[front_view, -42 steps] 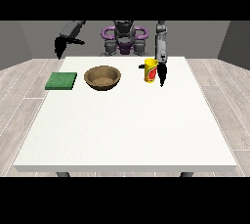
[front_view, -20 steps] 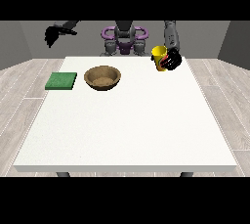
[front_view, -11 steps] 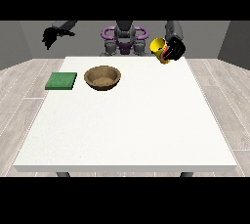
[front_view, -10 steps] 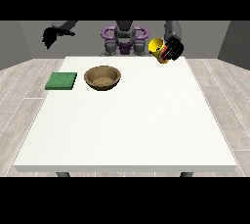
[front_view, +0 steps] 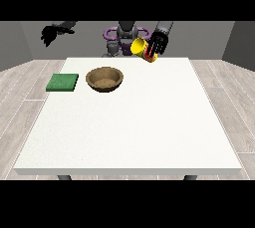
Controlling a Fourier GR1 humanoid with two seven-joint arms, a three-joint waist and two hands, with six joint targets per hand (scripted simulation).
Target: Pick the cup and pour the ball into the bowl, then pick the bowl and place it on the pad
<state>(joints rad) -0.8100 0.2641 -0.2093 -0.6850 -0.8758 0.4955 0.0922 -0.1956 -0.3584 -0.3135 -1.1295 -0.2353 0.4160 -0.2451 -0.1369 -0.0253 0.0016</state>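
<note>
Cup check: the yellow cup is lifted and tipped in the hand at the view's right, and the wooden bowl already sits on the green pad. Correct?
Not quite. The front view shows the bowl on the bare table, beside the pad. The cup is indeed lifted and tipped in the hand at the view's right.

Lighting's pretty flat and even, bright overall. The white table shows no glare. The wooden bowl only gets a faint soft shadow under it, and the grey walls behind stay dimmer.
</note>
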